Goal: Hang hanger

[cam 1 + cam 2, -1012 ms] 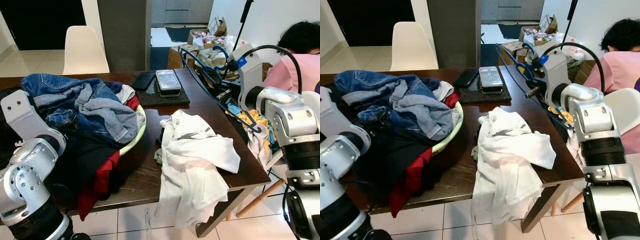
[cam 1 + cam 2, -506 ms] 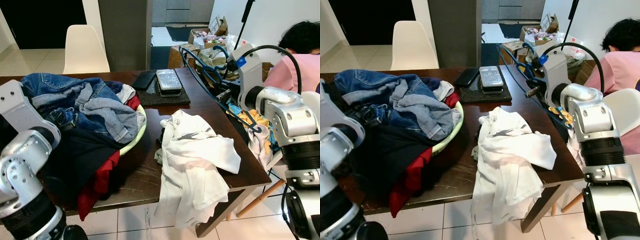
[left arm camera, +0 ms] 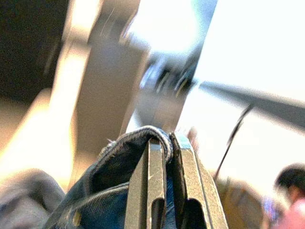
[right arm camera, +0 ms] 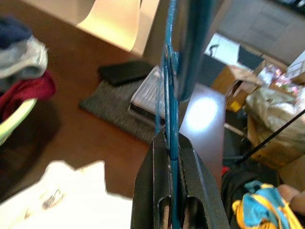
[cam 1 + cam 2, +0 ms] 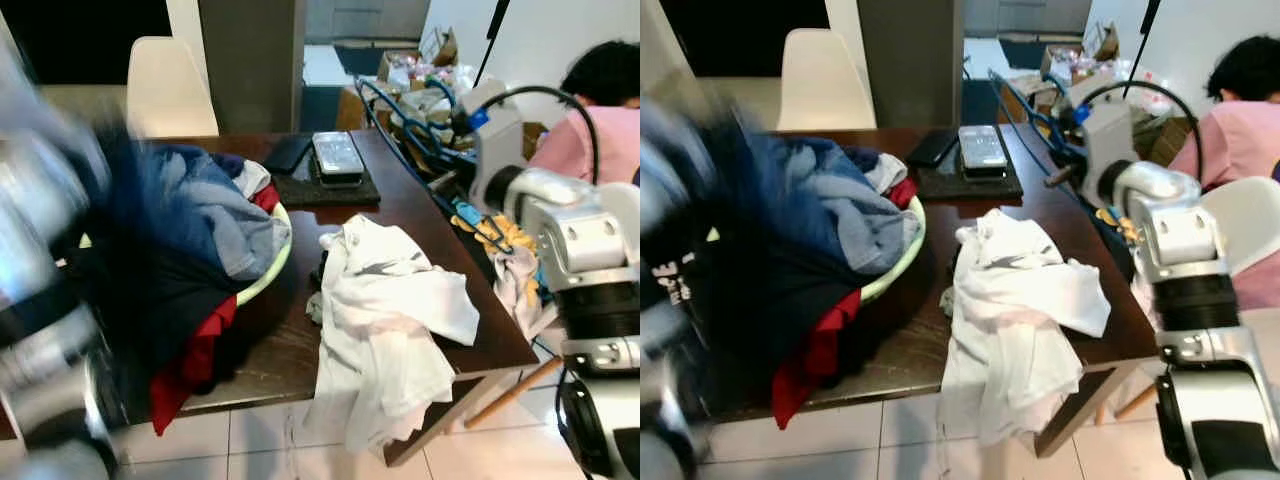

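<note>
Left arm is a grey blur up at the robot's left side. Its left pincer (image 3: pixel 164 143) has both black fingers (image 3: pixel 148 191) pressed together, pinching a fold of blue denim (image 3: pixel 114 171). Right arm is bent at the elbow and reaches forward, wrist raised; the right pincer (image 4: pixel 172 143) is clamped tight on the thin blue hanger (image 4: pixel 170 95), which runs straight out between its fingers.

A dark brown wooden table (image 5: pixel 410 215) carries a pale green round basket (image 5: pixel 268 272) heaped with clothes at nine o'clock, a crumpled white shirt (image 5: pixel 385 330) spilling over the edge at five o'clock, and a dark grey mat (image 5: pixel 325 190) at twelve o'clock bearing a silver device (image 5: pixel 337 157) and a black phone (image 5: pixel 287 153).
</note>
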Controlling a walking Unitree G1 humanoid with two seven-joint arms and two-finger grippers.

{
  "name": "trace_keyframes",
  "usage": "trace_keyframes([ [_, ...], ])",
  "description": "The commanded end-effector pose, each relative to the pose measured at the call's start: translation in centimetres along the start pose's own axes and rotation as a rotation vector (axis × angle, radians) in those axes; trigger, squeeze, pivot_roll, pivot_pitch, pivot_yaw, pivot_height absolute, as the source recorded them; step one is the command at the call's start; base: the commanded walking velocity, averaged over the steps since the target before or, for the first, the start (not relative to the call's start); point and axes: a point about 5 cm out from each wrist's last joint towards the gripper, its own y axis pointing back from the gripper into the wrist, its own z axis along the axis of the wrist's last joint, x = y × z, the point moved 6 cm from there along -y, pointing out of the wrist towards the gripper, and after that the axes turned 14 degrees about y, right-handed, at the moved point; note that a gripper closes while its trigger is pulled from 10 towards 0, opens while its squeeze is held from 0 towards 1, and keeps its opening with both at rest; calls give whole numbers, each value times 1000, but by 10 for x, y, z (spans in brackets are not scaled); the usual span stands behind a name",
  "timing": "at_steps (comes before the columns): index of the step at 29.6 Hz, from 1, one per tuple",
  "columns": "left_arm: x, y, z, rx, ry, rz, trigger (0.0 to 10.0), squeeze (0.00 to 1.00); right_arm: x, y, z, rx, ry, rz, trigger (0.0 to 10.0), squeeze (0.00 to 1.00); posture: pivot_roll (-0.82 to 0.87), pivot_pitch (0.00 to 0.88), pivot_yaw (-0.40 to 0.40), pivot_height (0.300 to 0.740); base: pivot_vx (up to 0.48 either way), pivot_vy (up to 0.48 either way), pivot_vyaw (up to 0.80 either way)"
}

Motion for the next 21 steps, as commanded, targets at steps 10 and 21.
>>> trace_keyframes([
  [10,-25,-32,29,-63,-116,-149,235,0,-26,4,10,-50,-8,-130,10000,0,123,39,7,740,0,0,0],
  [21,-76,2,-7,213,-30,-672,2392,0,-33,5,13,-70,0,-161,10000,0,127,35,8,740,0,0,0],
])
